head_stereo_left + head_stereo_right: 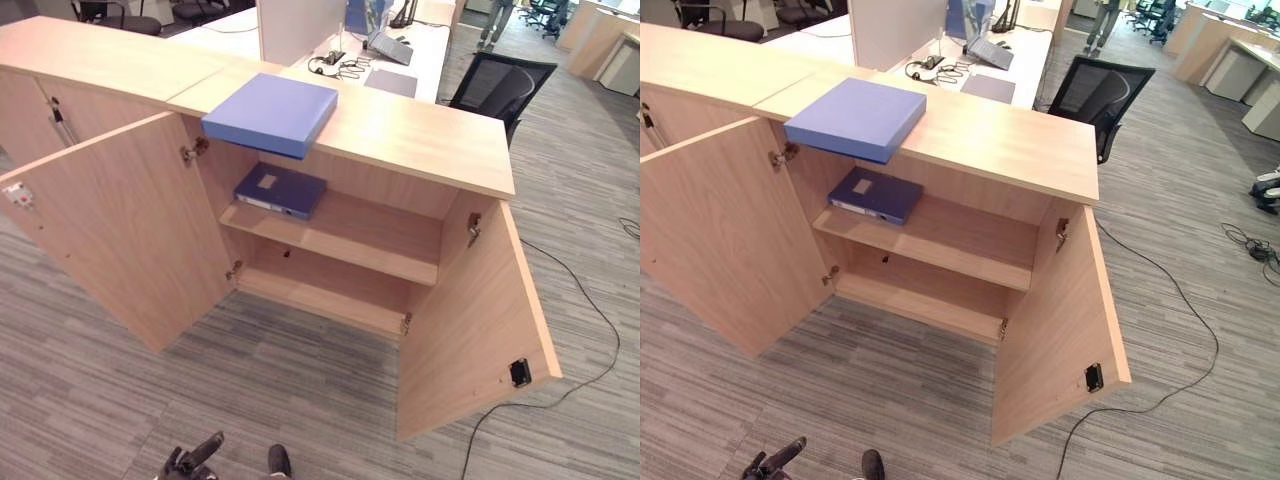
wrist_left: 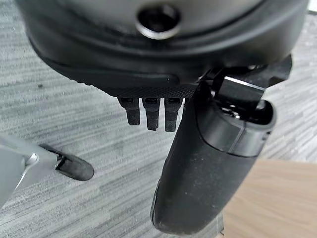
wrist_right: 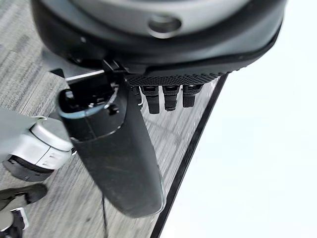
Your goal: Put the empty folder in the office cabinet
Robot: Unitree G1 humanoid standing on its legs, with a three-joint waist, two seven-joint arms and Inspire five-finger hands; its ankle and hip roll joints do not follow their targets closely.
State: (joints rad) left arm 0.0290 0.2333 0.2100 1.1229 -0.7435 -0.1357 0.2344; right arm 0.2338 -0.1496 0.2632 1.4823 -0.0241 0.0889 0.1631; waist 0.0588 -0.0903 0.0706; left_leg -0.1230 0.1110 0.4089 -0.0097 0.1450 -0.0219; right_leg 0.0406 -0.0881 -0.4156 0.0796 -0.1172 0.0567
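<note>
A light blue folder point(image 1: 270, 112) lies flat on the top of the wooden office cabinet point(image 1: 420, 140), its front corner jutting over the edge. A darker blue folder point(image 1: 280, 190) lies on the upper shelf point(image 1: 350, 235) inside, towards the left. Both cabinet doors stand wide open. My left hand point(image 1: 190, 460) hangs low in front of the cabinet, far from both folders, fingers relaxed and holding nothing; its thumb point(image 2: 198, 173) shows over the carpet. My right hand point(image 3: 119, 158) also hangs open and empty above the floor.
The left door point(image 1: 110, 230) and right door point(image 1: 480, 320) swing out towards me on either side of the opening. The lower shelf point(image 1: 320, 295) is bare. A black office chair point(image 1: 500, 85) and a desk point(image 1: 400, 50) with gear stand behind the cabinet.
</note>
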